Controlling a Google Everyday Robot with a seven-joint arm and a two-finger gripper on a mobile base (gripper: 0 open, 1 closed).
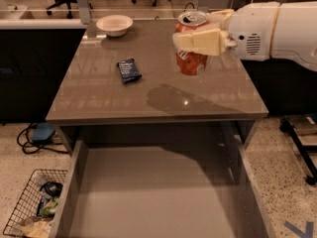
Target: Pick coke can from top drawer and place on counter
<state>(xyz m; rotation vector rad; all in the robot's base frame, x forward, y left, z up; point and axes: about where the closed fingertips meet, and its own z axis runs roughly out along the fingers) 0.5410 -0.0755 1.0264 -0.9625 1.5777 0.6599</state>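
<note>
The coke can (pixel 190 61) is orange-red with a silver top and is held upright above the right side of the counter (pixel 109 100). My gripper (pixel 200 33) comes in from the right and is shut on the can's upper half, with a cream finger (pixel 198 41) across its front. The can's base hangs well clear of the counter. The top drawer (pixel 148 192) is pulled open below the counter's front edge, and its grey floor holds nothing.
A flat dark blue snack packet (pixel 129 70) lies left of the can. A white bowl (pixel 114 24) stands at the back left of the counter. A wire basket of trash (pixel 32 209) sits on the floor at the lower left. Office chairs stand behind.
</note>
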